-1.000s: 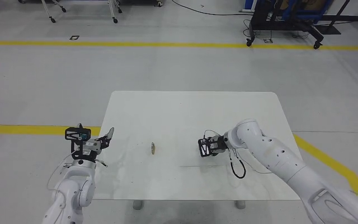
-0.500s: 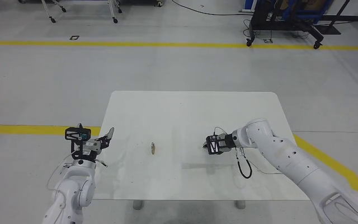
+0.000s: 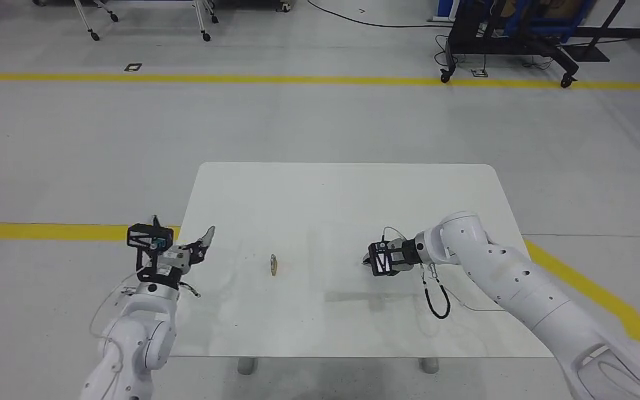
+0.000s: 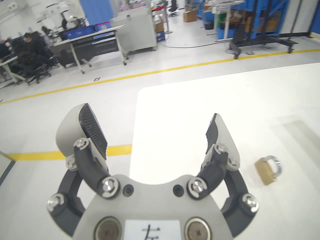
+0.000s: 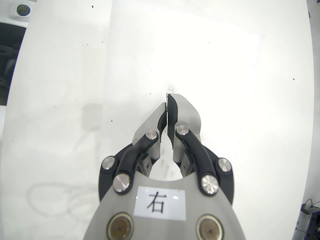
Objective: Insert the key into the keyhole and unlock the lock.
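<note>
Right now the lock stands upright on the table, a little left of centre in the lower half of the top view and well apart from both grippers. The key is, as far as I can judge, the thin pale sliver pinched edge-on at the very tips of the right gripper. That gripper is closed tight on it and sits right of centre in the top view. The left gripper is spread wide and holds nothing; it hangs at the table's left edge, with the lock well to its right.

You should steady the lock first, since a loose lock would likely slide when the key pushes on it. Clamp its sides with the left gripper and leave the shackle free to spring. Very little of the key sticks out, so bring it in slowly and square to the lock's end, or it may twist in the grip.

The keyhole is the only thing here that takes anything in. It is too small to make out, and the key is far from it.
</note>
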